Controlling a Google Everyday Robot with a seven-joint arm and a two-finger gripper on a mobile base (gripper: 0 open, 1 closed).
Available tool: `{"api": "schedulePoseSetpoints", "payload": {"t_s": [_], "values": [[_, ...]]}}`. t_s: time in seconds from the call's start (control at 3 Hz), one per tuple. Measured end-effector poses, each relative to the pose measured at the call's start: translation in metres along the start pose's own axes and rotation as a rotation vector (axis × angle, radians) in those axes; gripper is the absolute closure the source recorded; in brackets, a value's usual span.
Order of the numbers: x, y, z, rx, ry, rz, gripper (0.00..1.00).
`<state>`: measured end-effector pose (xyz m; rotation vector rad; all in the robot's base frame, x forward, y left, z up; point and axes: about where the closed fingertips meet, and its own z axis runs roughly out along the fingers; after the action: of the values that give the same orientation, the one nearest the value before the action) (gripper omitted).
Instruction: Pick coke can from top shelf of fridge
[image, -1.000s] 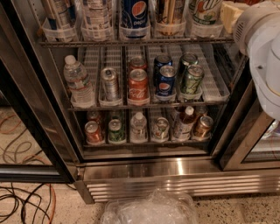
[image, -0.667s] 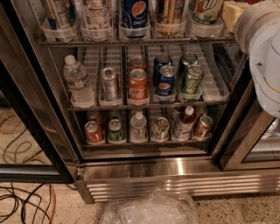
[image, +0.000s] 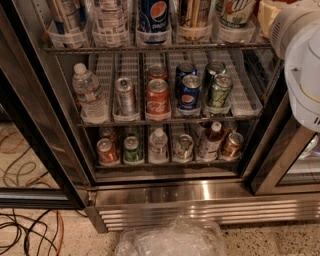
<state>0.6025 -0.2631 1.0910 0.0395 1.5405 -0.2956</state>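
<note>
The top shelf (image: 150, 48), at the frame's top, carries clear tubs (image: 107, 37) that keep tall drinks upright in rows. The white arm (image: 300, 55) looms upper right; I can't make out its hand, so I cannot tell its state.

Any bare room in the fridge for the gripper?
Middle rack: empty white ribbed lane right of the green aluminium can, and lane backs behind the clear water bottle. Top shelf and bottom rack are packed. Gripper can't be made out.
</note>
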Motion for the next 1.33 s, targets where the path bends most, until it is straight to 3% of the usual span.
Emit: {"api": "schedulePoseSetpoints", "payload": {"t_s": [1.0,1.33], "values": [[0.005,-0.001,0.024,0.031,0.012,0.010,0.36],[0.004,-0.006,0.036,0.059,0.013,-0.012,0.36]]}}
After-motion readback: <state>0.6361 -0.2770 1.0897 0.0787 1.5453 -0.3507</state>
